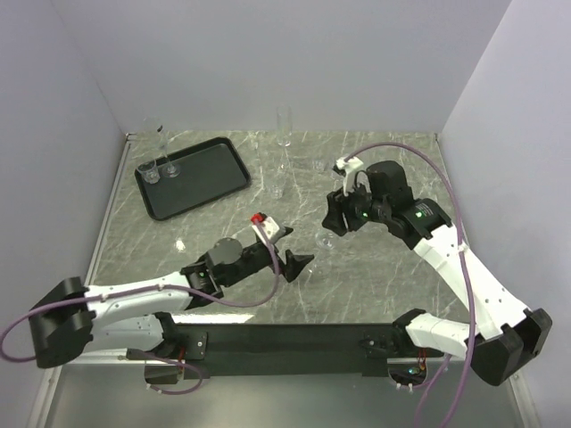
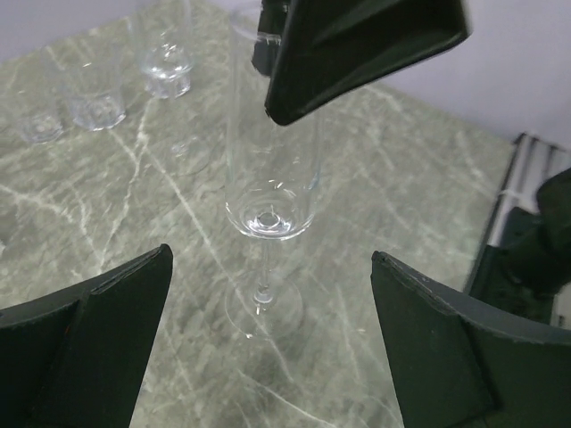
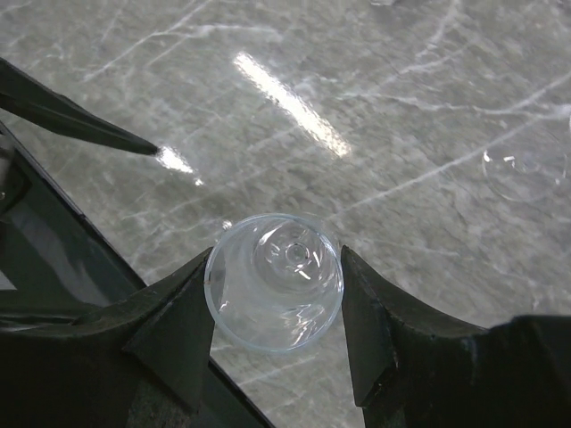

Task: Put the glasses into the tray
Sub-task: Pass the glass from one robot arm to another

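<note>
Glassware is spread over the grey marbled bench (image 1: pixel 223 294), and the right gripper (image 1: pixel 339 218) is closed on a stemmed flute (image 1: pixel 327 234) just to the 3 o'clock side of the bench's middle. In the right wrist view, which looks straight down into the bowl, the right gripper (image 3: pixel 277 285) has one black finger pressed against the rim at 9 o'clock and the other at 3 o'clock. The left wrist view shows the stemmed flute (image 2: pixel 268 187) upright, its round foot at the bench surface or above it; which of the two cannot be told. The left gripper (image 1: pixel 285 247) is held up at about 8 o'clock of that flute, spread wide and holding nothing. In its own camera the left gripper (image 2: pixel 269 259) frames the stem, with both fingers well clear of the glass. The black tray (image 1: pixel 210 178) sits toward 10 o'clock on the bench, well apart from both grippers. Near its 10 o'clock corner stand a short tumbler (image 1: pixel 150 175) and, just beside it, a tall glass (image 1: pixel 168 160). A second flute (image 1: pixel 278 176) stands on the bare bench at 3 o'clock of the tray. A third flute (image 1: pixel 285 129) stands near the back wall at 12 o'clock. Several small tumblers (image 2: pixel 94 107) show faintly at the far edge of the left wrist view.
</note>
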